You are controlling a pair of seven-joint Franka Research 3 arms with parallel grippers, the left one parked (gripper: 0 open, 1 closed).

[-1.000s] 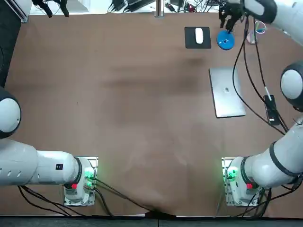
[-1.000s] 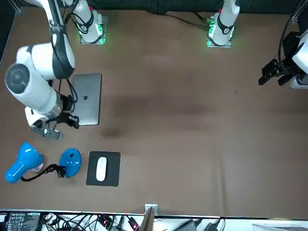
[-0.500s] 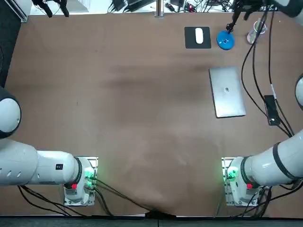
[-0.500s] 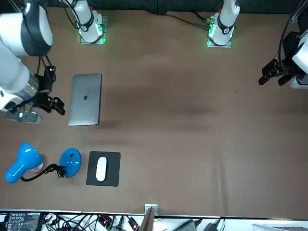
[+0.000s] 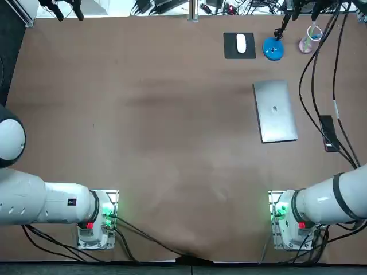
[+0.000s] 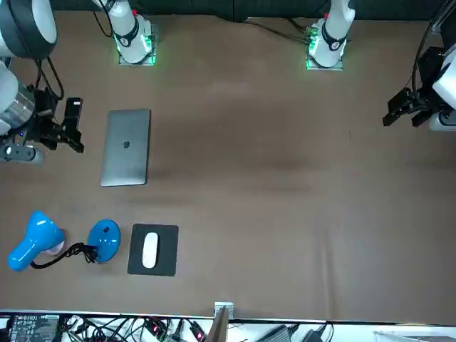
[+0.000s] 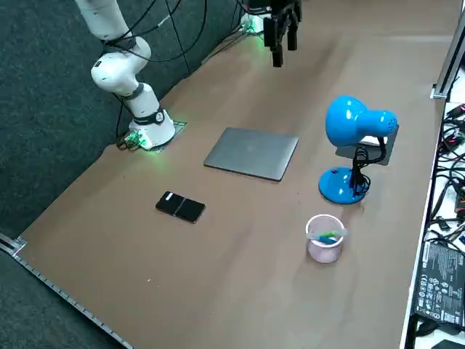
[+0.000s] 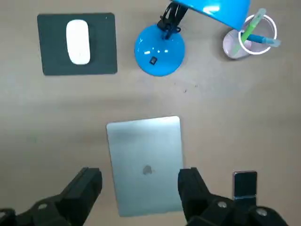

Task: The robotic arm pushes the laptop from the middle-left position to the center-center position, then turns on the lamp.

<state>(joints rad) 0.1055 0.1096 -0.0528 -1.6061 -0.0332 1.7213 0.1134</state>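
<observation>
Quick update from the remote seat: the right arm has pulled way up and back over the last second. It was down by the lamp (image 7: 351, 123) base and the far end of the laptop (image 5: 275, 110), and now the hand (image 8: 139, 175) hangs high above the laptop, looking straight down at it. Both fingers are spread wide with nothing between them, so it's empty and touching nothing. The annoying part is that the laptop hasn't budged at all. It's still lying closed on my right side of the table (image 5: 172, 114), just short of the lamp and the mouse pad (image 5: 230, 51), with the phone (image 5: 328, 133) lying beside it toward the table's right edge. That's well off from the middle of the table, so I'd say the push isn't done yet. I also see no glow from the lamp, though I honestly can't tell whether its switch got pressed. My read is that this climb is a reset. The hand needs to come back down on the laptop's outer long edge and shove it sideways toward the center, watching that the phone doesn't get clipped.
</observation>
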